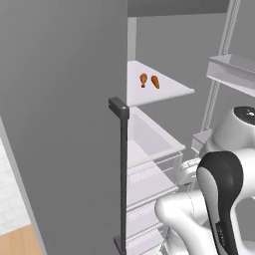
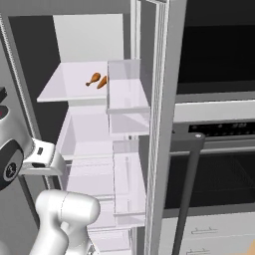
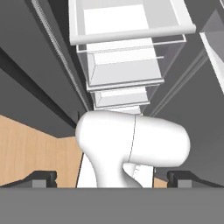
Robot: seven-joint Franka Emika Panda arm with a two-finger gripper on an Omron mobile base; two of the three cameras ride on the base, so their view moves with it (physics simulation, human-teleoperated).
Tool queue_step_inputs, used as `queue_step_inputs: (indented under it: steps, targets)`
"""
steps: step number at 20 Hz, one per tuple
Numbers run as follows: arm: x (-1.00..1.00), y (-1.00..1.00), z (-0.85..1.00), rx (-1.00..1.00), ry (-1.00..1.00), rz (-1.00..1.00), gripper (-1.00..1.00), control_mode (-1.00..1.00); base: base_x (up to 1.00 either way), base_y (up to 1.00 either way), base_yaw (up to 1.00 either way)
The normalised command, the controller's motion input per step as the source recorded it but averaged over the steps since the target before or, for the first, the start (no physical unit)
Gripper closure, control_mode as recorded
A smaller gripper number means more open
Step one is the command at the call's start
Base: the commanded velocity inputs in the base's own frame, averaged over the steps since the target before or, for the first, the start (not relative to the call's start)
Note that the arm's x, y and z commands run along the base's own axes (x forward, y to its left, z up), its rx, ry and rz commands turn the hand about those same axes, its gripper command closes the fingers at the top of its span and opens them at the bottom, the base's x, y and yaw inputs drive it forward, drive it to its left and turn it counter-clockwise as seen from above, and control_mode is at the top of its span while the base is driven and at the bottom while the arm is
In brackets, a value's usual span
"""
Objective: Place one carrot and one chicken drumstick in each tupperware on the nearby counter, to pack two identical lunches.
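Note:
A chicken drumstick (image 1: pixel 143 79) (image 2: pixel 93 78) and an orange carrot (image 1: pixel 155 82) (image 2: pixel 102 82) lie side by side on a white shelf (image 1: pixel 167 92) (image 2: pixel 64 87) high inside the open fridge. My gripper (image 3: pixel 113 180) is open, with its dark fingertips (image 3: pixel 43 178) wide apart and nothing between them. It points down past the fridge drawers, well below that shelf and apart from the food. The tupperware and the counter are out of view.
The fridge's grey door with a dark vertical handle (image 1: pixel 122 174) stands at the left. Clear drawers (image 1: pixel 149 144) (image 3: pixel 127 65) stack under the shelf. Door bins (image 2: pixel 128 89) hang on the open right door. A black oven (image 2: pixel 219 164) with a bar handle (image 2: pixel 188 199) is further right.

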Motion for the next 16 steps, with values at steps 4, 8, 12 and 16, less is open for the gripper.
queue_step_inputs:
  steps: [4, 8, 12, 16]
  targets:
    - [0.0, 0.0, 0.0, 0.0, 0.0, 0.0, -1.0, 1.0, 0.66, -0.41, -0.05]
    - [0.0, 0.0, 0.0, 0.0, 0.0, 0.0, -1.0, 1.0, 0.84, -0.14, -0.03]
    - [0.0, 0.0, 0.0, 0.0, 0.0, 0.0, -1.0, 1.0, 0.4, 0.0, -0.02]
    - [0.0, 0.0, 0.0, 0.0, 0.0, 0.0, -1.0, 1.0, 0.0, 0.0, 0.0]
